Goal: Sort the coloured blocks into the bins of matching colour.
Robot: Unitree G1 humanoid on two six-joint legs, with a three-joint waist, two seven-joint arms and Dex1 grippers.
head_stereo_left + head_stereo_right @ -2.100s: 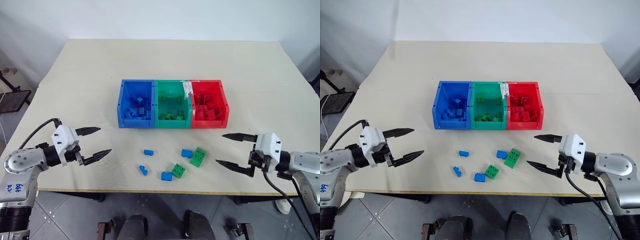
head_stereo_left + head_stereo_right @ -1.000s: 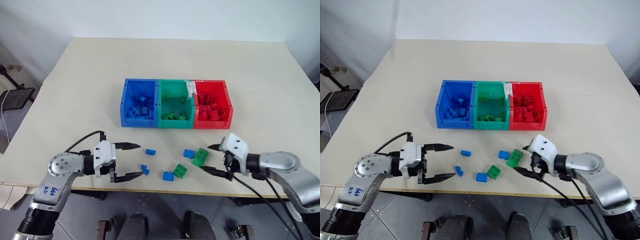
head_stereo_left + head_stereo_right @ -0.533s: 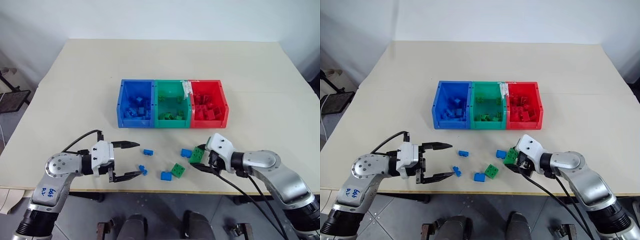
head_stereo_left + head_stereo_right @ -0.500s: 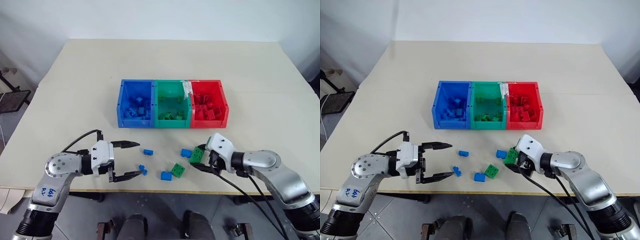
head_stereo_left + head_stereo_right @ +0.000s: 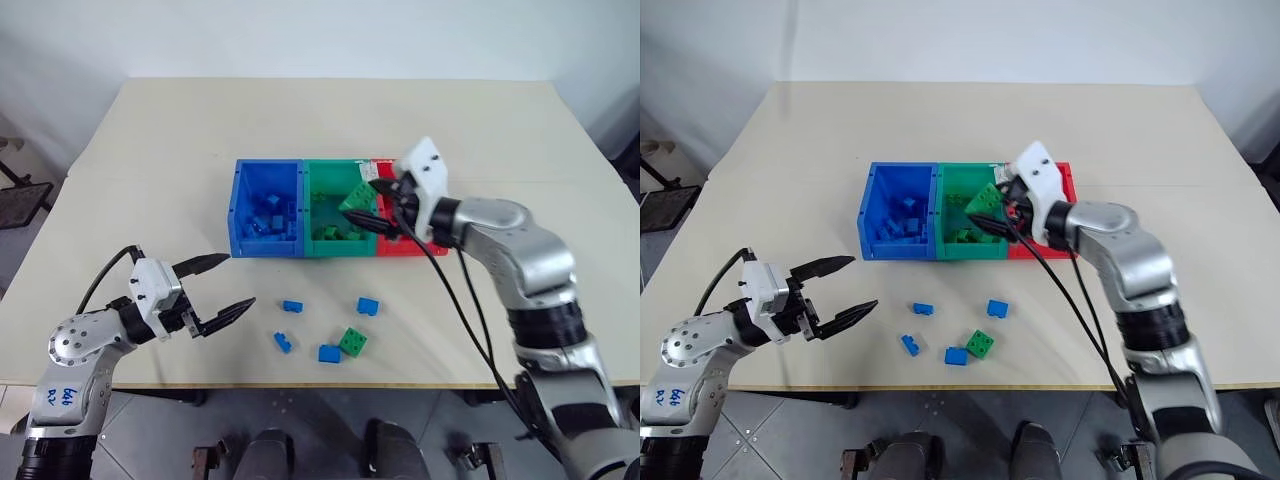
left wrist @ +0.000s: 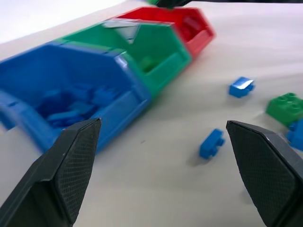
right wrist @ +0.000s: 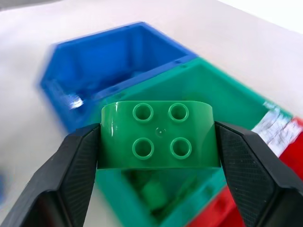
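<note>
Right end effector clamps green block between fingers, above green bin

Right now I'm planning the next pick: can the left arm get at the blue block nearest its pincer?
Probably yes: the left pincer is open, and bare table lies between it and the blue block.

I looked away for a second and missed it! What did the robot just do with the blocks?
The right gripper shut its jaws on the big green block, lifted it off the table and carried it up over the green bin. The left gripper drew back to the left, jaws open and empty. The four blue blocks and the small green block stayed put on the table.
</note>
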